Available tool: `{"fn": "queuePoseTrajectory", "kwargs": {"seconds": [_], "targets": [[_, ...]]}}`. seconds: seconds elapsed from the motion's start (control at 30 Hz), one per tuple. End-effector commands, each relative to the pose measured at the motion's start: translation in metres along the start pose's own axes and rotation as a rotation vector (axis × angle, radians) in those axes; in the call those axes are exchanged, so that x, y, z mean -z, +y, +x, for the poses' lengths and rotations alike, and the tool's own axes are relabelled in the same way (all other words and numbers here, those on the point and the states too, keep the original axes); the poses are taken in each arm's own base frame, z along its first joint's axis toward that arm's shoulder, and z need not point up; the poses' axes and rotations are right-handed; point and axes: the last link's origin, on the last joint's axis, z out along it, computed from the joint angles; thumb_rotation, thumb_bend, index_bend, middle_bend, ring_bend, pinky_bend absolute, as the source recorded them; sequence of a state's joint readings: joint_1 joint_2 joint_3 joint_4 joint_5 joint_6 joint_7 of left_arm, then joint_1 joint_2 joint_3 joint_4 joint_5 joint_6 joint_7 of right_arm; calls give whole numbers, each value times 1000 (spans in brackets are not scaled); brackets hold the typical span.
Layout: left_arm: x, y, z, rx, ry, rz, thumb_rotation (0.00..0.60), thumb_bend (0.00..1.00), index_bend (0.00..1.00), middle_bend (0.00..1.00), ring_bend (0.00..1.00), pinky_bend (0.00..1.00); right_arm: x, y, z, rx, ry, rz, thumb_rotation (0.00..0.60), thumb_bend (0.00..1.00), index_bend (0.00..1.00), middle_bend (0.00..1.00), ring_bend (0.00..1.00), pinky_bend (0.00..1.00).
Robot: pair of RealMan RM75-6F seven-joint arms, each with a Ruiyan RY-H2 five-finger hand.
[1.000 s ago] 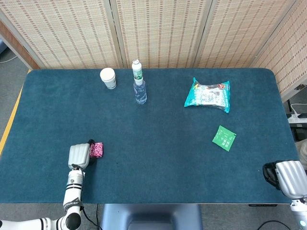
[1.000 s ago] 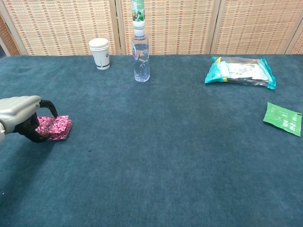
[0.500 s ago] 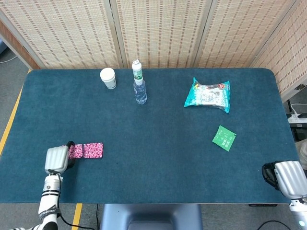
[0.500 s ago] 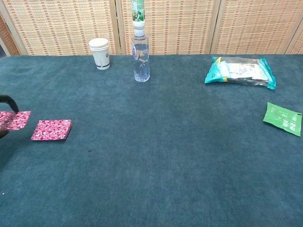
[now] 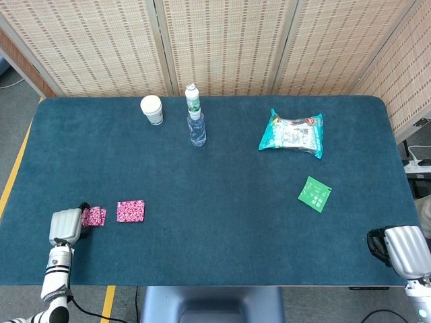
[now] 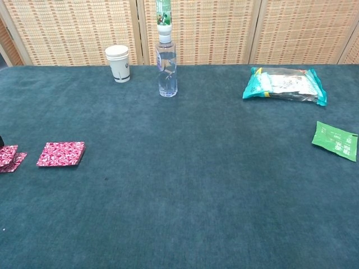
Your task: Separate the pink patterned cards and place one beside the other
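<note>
So the left hand [image 5: 65,227] has slid further toward the left edge of the counter since half a second ago, and the pink patterned card it was dragging [image 5: 93,216] went with it. There's now a clear strip of blue between that card and the other pink patterned card [image 5: 130,210], where a moment back the two were edge to edge, and a second ago they were one stack under the fingers.

From the head view the left hand is a grey-white block sitting right against the left side of the moved card, with a dark fingertip poking up at the card's top corner. Looks like it's touching the card, but whether it's actually pinching it or just resting against it, I can't tell. In the chest view you only see a dark sliver at the frame's left edge above that card [image 6: 10,157], and the card looks a bit crooked or doubled there.

The second card [image 6: 61,153] lies flat on the dark teal carpeted counter [image 5: 222,235], untouched, just right of the first.

The right hand [image 5: 404,249] is down at the near right corner, above the counter, well away from everything. Can't say how open it is.
</note>
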State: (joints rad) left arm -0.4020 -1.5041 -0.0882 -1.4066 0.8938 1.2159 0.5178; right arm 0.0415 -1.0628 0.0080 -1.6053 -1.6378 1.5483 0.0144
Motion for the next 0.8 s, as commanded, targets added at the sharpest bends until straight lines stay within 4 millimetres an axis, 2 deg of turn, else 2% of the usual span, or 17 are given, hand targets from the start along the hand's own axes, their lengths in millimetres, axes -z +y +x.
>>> {"fn": "queuePoseTrajectory", "kwargs": {"seconds": [0.03,0.3,0.47,0.63,0.8], "targets": [[0,0,-1,-4,-1,2,600,356,186,1000,1000,1000,0,0,0,-1,-1,1,600,697,1000,925,881,985],[2,4,-1,-7,-6,-5,600,350,135,1000,1000,1000,0,0,1,-4,-3,3,600,697,1000,925,881,985],[10,12,9,17,24,-37,600,350,131,1000,1000,1000,0,0,1,-5,-4,4,600,697,1000,925,881,985],[17,31,18,38,35,-102,600,350,131,1000,1000,1000,0,0,0,-3,-12,7,600,697,1000,925,881,985],[20,55,18,50,17,-127,600,358,149,1000,1000,1000,0,0,0,-5,-13,8,600,697,1000,925,881,985]]}}
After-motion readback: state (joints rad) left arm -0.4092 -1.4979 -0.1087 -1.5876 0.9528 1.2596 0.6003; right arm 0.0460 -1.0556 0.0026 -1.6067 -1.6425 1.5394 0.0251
